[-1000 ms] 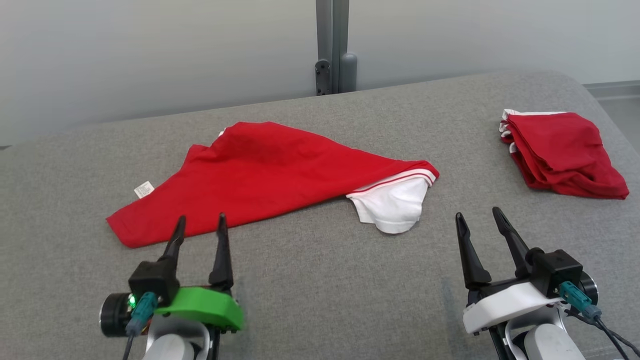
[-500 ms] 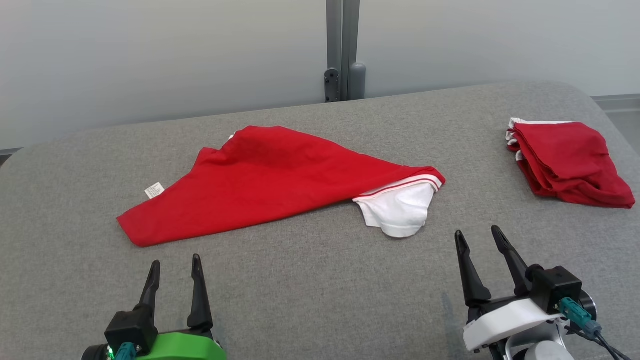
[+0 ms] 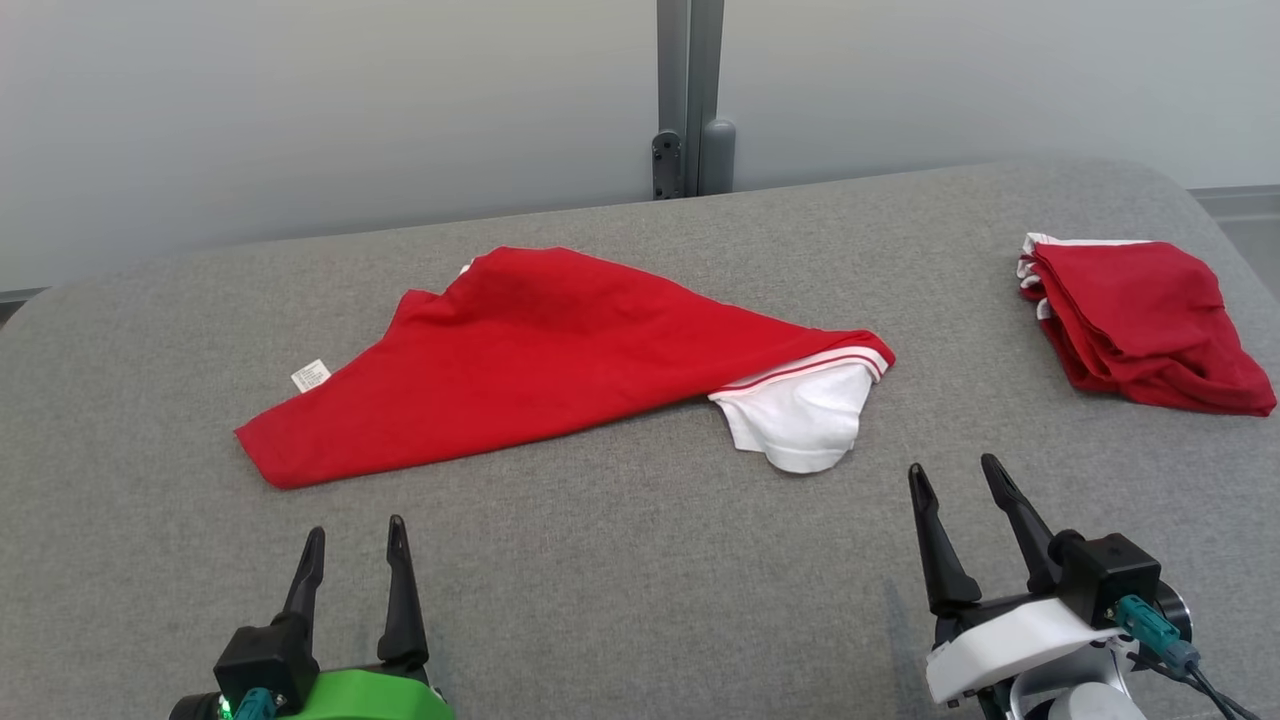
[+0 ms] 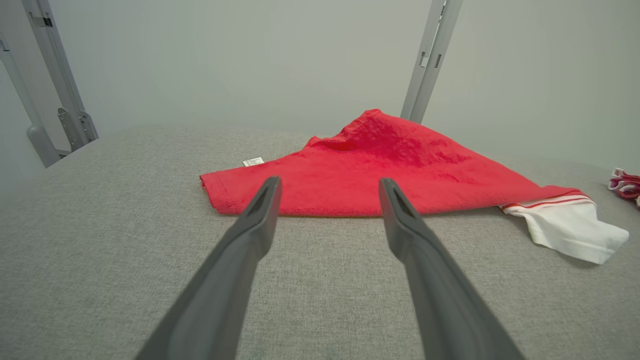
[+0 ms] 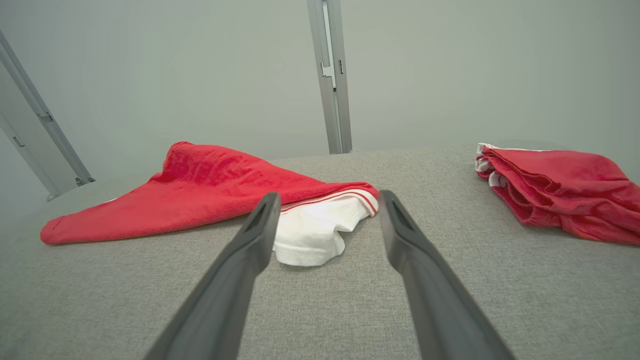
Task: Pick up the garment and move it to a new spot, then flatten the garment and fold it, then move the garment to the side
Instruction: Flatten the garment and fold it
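Observation:
A red garment point(image 3: 540, 350) with a white sleeve point(image 3: 800, 425) and a small white tag point(image 3: 310, 376) lies loosely folded in the middle of the grey table point(image 3: 620, 600). It also lies ahead of both fingers in the wrist views: garment point(image 4: 370, 170), garment point(image 5: 200, 190). My left gripper point(image 3: 355, 530) stands open near the front left, short of the garment's near left corner. My right gripper point(image 3: 955, 472) stands open at the front right, a little right of the white sleeve. Neither holds anything.
A second red garment point(image 3: 1140, 325), folded into a bundle, lies at the table's right edge, also seen as the bundle point(image 5: 560, 187). A grey metal post point(image 3: 690, 95) stands behind the table against a pale wall. The table's rounded corners fall away at both ends.
My left gripper has drawn back from the garment's near edge toward the table's front. The camera shifted slightly. The right gripper lowered a little. The garment has not moved.

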Controlling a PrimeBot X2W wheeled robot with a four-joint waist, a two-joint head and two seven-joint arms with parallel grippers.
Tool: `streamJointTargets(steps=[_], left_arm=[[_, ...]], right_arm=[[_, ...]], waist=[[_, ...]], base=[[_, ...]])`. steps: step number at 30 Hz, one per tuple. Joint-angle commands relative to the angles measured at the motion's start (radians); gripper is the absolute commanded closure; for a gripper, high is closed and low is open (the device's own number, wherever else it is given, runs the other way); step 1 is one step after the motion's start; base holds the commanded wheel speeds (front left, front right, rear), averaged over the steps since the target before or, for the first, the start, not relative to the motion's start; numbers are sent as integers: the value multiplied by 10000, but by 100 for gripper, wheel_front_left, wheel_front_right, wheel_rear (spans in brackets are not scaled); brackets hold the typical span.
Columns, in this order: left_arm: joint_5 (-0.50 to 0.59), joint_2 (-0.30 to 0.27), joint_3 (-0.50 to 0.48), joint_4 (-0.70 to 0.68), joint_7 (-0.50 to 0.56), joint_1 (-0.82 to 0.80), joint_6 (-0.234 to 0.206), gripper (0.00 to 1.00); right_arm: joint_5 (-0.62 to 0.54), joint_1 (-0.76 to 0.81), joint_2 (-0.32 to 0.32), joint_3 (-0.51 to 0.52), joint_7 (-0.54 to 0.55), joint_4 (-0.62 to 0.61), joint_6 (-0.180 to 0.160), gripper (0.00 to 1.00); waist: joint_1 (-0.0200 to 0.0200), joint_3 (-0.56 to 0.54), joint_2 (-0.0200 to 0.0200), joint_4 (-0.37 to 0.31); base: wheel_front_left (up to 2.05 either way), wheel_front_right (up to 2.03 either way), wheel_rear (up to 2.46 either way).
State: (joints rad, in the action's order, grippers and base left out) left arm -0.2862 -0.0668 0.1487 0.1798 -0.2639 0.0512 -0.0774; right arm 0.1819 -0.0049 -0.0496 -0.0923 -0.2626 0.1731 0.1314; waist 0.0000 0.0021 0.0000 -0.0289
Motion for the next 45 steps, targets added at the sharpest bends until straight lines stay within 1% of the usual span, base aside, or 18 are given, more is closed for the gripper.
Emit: streamJointTargets(steps=[1,13,19,23,26,33,39,45], left_arm=[[163,37,-58,30,-5,84,79,0],[256,128,-262,143,-5,-135,235,0],[609,71,30,712,-5,-947,474,0],[869,-97,356,1428,103,-2176,761,0],[1054,-161,578,1984,396,-3316,944,0],[1405,-486,788,3679,1160,-6144,1237,0],[1702,-1094,1021,5334,1997,-8141,1523,0],[1850,-1675,1265,6495,2537,-9260,1805,0]], right_arm=[[-38,-50,-19,21,-30,11,-15,0],[-86,-188,-19,24,-31,6,-15,0],[-103,-362,-18,2,-31,-81,-15,0],[-125,-567,-20,-51,-31,-110,-15,0],[-158,-766,-20,-94,-31,-142,-15,0],[-176,-1295,-18,-307,-31,-216,-15,0],[-122,-1635,-11,-426,-31,-314,-15,0],[-25,-1783,-12,-432,-31,-308,-15,0]], waist=[[0,20,0,17],[0,294,0,49],[0,664,0,-38],[0,1060,0,-194],[0,1464,0,-376],[0,2614,0,-1037],[0,3482,0,-1584],[0,3860,0,-1861]], base=[[0,0,0],[0,0,0],[0,0,0],[0,0,0],[0,0,0],[0,0,0],[0,0,0],[0,0,0]])
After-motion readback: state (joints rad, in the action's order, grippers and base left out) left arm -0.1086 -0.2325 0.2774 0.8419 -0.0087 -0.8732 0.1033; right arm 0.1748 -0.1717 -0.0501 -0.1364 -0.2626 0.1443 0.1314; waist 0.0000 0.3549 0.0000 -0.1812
